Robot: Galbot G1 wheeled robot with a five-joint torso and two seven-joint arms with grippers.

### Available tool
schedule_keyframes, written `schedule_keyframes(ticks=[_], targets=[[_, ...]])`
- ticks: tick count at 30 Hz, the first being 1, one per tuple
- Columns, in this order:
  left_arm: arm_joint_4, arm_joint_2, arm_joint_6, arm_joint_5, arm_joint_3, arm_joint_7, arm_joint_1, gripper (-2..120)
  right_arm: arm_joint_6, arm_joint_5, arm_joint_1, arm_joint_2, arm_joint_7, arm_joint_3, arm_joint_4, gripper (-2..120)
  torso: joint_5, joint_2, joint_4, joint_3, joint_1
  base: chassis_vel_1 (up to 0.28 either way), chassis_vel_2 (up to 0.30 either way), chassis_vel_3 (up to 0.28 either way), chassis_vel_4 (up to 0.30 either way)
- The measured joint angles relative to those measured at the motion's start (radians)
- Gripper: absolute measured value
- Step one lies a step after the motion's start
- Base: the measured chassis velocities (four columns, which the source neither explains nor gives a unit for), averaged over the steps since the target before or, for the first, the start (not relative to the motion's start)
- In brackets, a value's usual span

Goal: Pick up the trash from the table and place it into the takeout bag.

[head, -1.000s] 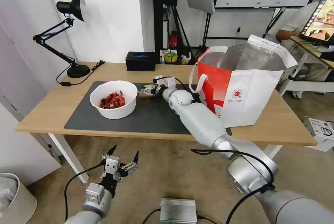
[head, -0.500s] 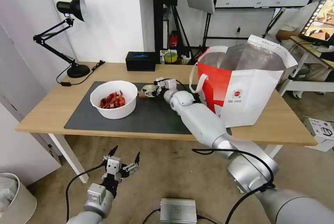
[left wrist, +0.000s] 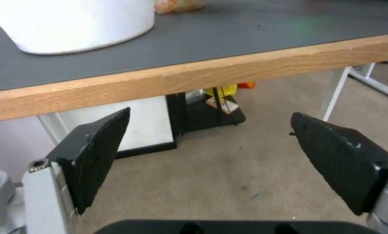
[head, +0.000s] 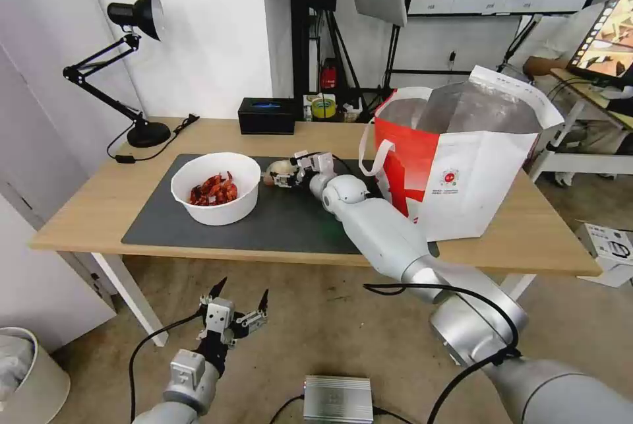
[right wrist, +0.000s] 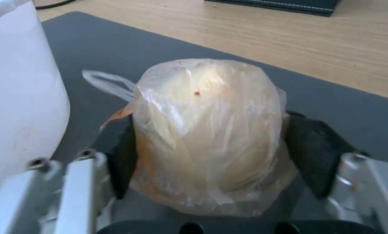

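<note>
Right end effector around plastic-wrapped lump

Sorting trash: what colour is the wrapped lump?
Beige lump, clear plastic; right wrist view.

My right gripper sits w/ the bowl just beside it; open mat between it and the bag.

White bowl of red shells, dark grey mat, red-and-white bag.
</note>
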Motion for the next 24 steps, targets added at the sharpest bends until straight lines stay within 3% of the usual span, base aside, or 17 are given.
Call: schedule_keyframes(ticks=[16, 19, 24], targets=[[0.006, -0.001, -0.003, 0.000, 0.005, 0.000, -0.002, 100, -0.014, 0.000, -0.031, -0.004, 0.008, 0.018, 0.052, 14, 0.0000, 0.000, 0.0000, 0.000, 0.000, 0.000, 0.000, 0.000, 0.000], [-0.002, 0.001, -0.003, 0.001, 0.005, 0.000, -0.001, 100, -0.038, 0.013, -0.064, -0.041, 0.048, 0.023, 0.180, 4, 0.0000, 0.000, 0.0003, 0.000, 0.000, 0.000, 0.000, 0.000, 0.000], [-0.005, 0.004, -0.003, 0.000, 0.003, 0.000, 0.003, 100, -0.046, 0.013, -0.116, -0.116, 0.089, 0.013, 0.342, 3, 0.0001, 0.000, 0.0001, 0.000, 0.000, 0.000, 0.000, 0.000, 0.000]])
